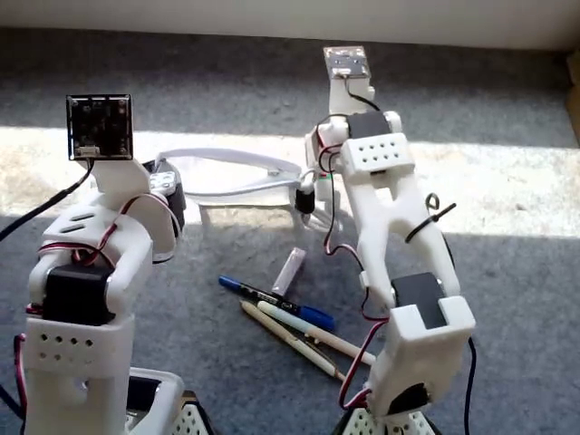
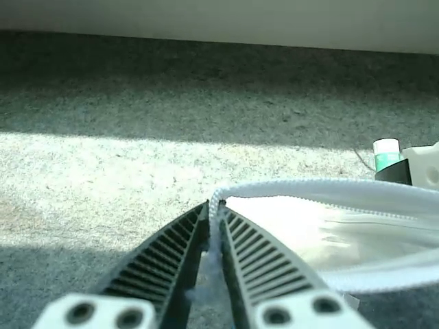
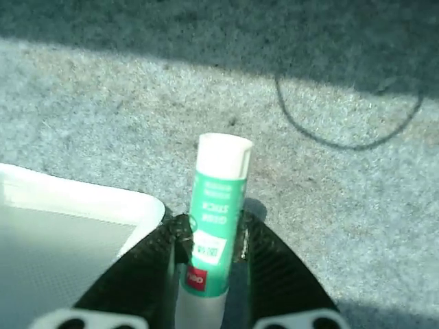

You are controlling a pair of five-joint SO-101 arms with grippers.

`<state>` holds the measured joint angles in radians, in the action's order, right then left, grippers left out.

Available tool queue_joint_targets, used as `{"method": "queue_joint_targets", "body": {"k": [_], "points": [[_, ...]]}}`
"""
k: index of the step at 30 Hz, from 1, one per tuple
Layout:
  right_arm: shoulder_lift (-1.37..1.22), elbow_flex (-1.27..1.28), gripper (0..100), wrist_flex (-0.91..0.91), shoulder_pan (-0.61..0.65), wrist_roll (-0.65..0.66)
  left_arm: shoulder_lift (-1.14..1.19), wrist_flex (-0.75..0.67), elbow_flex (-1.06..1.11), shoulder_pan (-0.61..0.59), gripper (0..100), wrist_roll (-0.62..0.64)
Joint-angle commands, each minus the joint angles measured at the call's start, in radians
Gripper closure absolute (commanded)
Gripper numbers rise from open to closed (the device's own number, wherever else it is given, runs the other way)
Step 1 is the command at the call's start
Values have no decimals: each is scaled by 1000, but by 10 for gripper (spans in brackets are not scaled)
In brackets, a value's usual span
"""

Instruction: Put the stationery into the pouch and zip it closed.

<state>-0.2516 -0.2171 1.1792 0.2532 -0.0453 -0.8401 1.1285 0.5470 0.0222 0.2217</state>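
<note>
The left gripper (image 2: pixel 214 205) is clenched on the left end of the white pouch (image 2: pixel 329 226), which lies on the far part of the table (image 1: pixel 181 308). Its two zip rows stand apart, so the mouth looks open. The right gripper (image 3: pixel 209 229) grasps a green-and-white glue stick (image 3: pixel 218 199) by its lower half, upright, just beside the pouch's right end.

The step in hand appears to be loading the glue stick. To do it well, the right arm should carry the stick over the gap between the zip rows and tip it so it lies along the pouch. It should let go only once most of the stick is inside. The left gripper's pinch should hold firm so that the pouch does not slide or fold shut.

Counted: one pouch and one glue stick. On the near table lie four loose pieces: one blue pen (image 1: pixel 276 301), two pale pens (image 1: pixel 313 331) and one short white stick (image 1: pixel 288 270).
</note>
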Motion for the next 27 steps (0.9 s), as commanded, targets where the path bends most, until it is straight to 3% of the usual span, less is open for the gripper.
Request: {"method": "queue_joint_targets", "body": {"k": [1,27], "points": [[124,-8,993,38,-10,-11,41,-9,-1,-16,990,0],[581,-16,993,91,-42,-5,42,-8,2,-16,989,-6]]}}
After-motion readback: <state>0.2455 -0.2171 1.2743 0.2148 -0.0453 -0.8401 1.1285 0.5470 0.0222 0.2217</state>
